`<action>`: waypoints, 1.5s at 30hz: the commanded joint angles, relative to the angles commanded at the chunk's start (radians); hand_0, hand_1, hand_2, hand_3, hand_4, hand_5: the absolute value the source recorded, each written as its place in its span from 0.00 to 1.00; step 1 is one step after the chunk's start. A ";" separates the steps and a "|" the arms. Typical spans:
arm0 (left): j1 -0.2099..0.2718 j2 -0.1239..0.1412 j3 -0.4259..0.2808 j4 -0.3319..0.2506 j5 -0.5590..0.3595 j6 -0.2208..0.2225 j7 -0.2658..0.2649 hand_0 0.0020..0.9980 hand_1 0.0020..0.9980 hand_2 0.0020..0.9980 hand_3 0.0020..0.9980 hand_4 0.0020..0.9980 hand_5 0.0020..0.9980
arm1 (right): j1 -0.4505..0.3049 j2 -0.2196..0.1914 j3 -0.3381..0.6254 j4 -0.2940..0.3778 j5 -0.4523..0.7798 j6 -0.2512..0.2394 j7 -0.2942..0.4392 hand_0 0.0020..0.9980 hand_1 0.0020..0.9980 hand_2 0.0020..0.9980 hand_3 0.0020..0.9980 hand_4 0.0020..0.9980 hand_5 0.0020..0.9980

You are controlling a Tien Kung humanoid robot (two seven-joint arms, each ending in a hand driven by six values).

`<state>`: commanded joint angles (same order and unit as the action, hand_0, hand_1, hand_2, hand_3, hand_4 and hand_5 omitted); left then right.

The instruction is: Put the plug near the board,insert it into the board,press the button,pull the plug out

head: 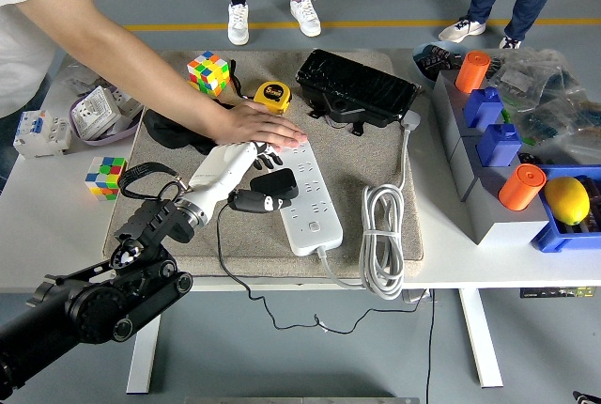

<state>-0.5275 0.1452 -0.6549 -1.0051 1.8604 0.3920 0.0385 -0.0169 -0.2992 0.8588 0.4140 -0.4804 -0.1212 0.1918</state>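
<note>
One board (pixel 302 195) lies on the mat (pixel 394 235), long axis running from 11 to 5 o'clock. One black plug (pixel 266 189) sits at the board's left edge, near its middle, with a thin black cord trailing off the surface's near edge toward 6. The left hand (pixel 246 162) reaches in from 8 o'clock — its white forearm points at the plug, but the fingers are partly covered by a person's hand (pixel 261 125), so I cannot tell whether they hold the plug or how wide they are. That person's hand lies flat, palm down, on the board's far end, the arm coming in from 10 o'clock.

Counted: two cubes — one (pixel 208 72) at the mat's far left corner, one (pixel 105 176) on the bare surface at 9 o'clock. One yellow tape measure (pixel 273 95) just beyond the person's hand. One black case (pixel 357 89) at 12. One coiled white cable (pixel 383 240) at 4 o'clock, beside the board. Two orange cylinders (pixel 473 71), two blue blocks (pixel 485 107) and one lemon (pixel 566 199) at 3 o'clock.

The surface (pixel 56 244) is white, the mat tan. Beyond it the floor is grey with a yellow line, and the legs of two more people stand at 12 and 1 o'clock.
</note>
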 joint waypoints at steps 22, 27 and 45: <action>-0.009 -0.003 0.018 0.011 -0.051 0.001 -0.026 0.27 0.43 0.41 0.52 0.86 0.06 | 0.000 0.001 0.007 0.002 -0.005 0.000 0.000 0.60 0.59 0.54 0.55 0.79 0.25; -0.009 -0.001 0.017 0.021 -0.123 0.014 -0.061 0.27 0.43 0.39 0.52 0.86 0.05 | 0.000 0.001 0.007 0.003 -0.005 0.000 0.000 0.60 0.59 0.54 0.55 0.79 0.25; 0.006 0.019 -0.044 -0.029 -0.257 0.012 -0.103 0.27 0.42 0.38 0.52 0.85 0.05 | 0.000 0.001 0.006 0.003 -0.005 0.000 0.001 0.60 0.59 0.54 0.55 0.79 0.24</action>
<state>-0.5213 0.1639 -0.6993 -1.0344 1.6036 0.4040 -0.0644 -0.0172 -0.2983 0.8645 0.4167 -0.4856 -0.1209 0.1928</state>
